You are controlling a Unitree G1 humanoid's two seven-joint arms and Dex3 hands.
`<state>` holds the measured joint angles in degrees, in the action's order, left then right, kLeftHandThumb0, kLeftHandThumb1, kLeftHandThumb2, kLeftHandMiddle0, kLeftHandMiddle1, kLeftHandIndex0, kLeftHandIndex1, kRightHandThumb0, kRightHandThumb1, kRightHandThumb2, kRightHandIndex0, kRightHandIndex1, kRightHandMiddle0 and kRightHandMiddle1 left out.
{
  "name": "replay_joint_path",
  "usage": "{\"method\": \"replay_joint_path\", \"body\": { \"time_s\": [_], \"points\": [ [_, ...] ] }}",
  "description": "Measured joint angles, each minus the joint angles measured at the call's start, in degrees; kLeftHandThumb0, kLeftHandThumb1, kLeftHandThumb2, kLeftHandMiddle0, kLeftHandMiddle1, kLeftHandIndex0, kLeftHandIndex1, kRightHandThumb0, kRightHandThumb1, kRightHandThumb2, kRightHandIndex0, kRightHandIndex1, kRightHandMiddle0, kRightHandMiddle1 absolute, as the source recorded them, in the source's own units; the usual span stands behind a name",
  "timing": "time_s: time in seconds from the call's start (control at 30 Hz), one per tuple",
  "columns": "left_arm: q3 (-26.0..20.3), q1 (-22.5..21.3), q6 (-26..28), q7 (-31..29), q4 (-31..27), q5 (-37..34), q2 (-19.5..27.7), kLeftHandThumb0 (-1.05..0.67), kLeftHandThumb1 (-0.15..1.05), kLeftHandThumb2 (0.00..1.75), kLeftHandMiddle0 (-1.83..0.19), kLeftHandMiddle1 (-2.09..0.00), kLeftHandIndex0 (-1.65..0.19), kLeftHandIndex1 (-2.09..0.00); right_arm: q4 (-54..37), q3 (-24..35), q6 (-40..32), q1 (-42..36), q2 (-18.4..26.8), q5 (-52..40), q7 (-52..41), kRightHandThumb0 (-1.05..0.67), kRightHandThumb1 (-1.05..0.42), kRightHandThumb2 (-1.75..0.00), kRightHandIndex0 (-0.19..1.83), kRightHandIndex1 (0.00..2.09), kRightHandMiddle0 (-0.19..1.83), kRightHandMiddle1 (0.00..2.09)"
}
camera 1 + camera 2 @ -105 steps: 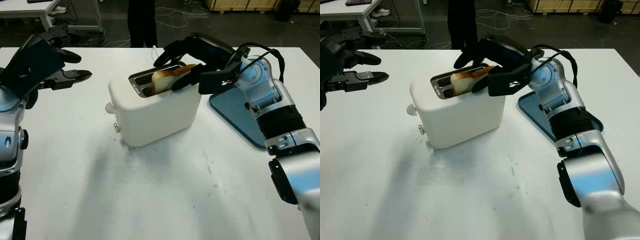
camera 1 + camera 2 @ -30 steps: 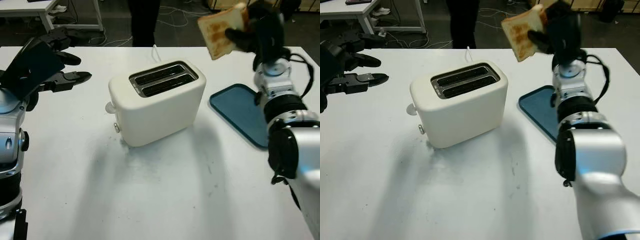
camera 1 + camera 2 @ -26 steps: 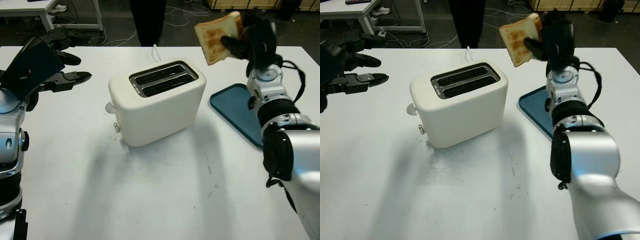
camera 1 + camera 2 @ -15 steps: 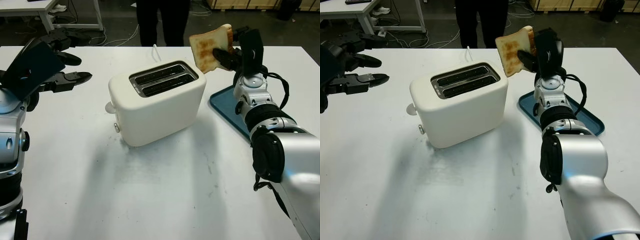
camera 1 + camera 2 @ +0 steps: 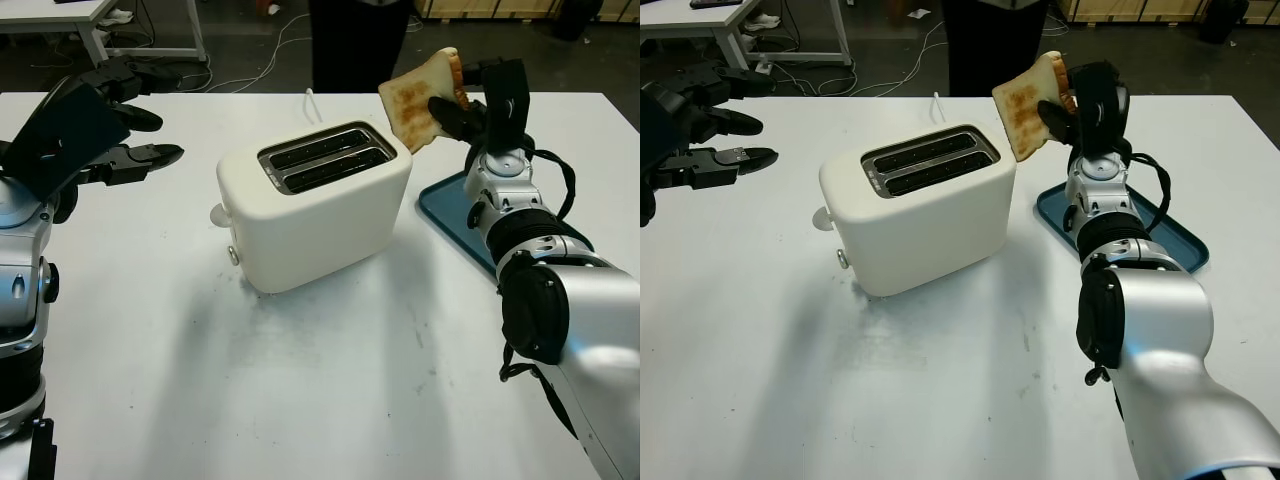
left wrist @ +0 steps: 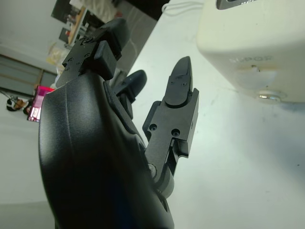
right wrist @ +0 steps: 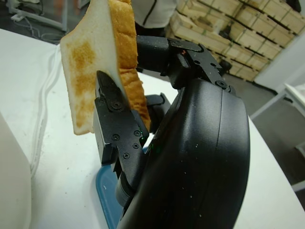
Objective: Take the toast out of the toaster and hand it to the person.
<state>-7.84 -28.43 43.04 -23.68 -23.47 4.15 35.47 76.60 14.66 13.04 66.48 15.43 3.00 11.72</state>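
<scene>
the toast [image 5: 424, 94] has been lifted clear above the toaster [image 5: 315, 205], pinched at its edge by the right hand [image 5: 480, 105]; light, crumbly, best held gently by the crust. the left hand [image 5: 95, 135] is held open beside the toaster.

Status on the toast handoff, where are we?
Done: the toast is out of the toaster, whose slots look empty. In hand: the right hand grips the slice raised above the table, between the toaster and the blue tray, near the far edge where a person stands. Left: the handover; no person's hand is reaching for it yet. The left hand is open, off to the toaster's left.
</scene>
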Motion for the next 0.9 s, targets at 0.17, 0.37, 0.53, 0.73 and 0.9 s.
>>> {"method": "replay_joint_path", "body": {
  "time_s": [0.17,0.37,0.53,0.73,0.9],
  "points": [
    [0.0,0.0,0.1,0.0,0.0,0.0,0.0,-0.02,0.87,0.23,-0.06,-0.98,-0.22,-0.53,0.0,0.3,0.0,0.0,0.0,0.0,-0.6,0.10,-0.92,-0.07,0.64,1.75,0.41,1.75],
    [0.0,0.0,0.1,0.0,0.0,0.0,0.0,-0.02,0.88,0.23,-0.06,-0.97,-0.23,-0.53,0.0,0.0,0.0,0.0,0.0,0.2,-0.6,0.09,-0.92,-0.05,0.67,1.75,0.43,1.75],
    [0.0,0.4,0.1,0.0,-0.2,0.0,0.0,-0.02,0.88,0.22,-0.07,-0.96,-0.23,-0.52,0.0,-0.8,0.0,0.0,0.0,0.6,-0.4,0.06,-0.92,-0.04,0.68,1.75,0.44,1.75],
    [0.0,0.5,0.2,0.0,-0.8,0.0,0.0,-0.04,0.88,0.21,-0.08,-0.96,-0.24,-0.51,0.0,-1.0,0.0,0.0,0.0,0.6,-0.4,0.09,-0.92,-0.07,0.67,1.75,0.42,1.75],
    [0.0,0.7,0.1,0.0,-0.7,0.0,0.0,-0.03,0.88,0.20,-0.08,-0.95,-0.24,-0.51,0.0,-0.6,0.0,0.0,0.0,0.4,-0.5,0.08,-0.92,-0.05,0.67,1.75,0.43,1.75]
  ]
}}
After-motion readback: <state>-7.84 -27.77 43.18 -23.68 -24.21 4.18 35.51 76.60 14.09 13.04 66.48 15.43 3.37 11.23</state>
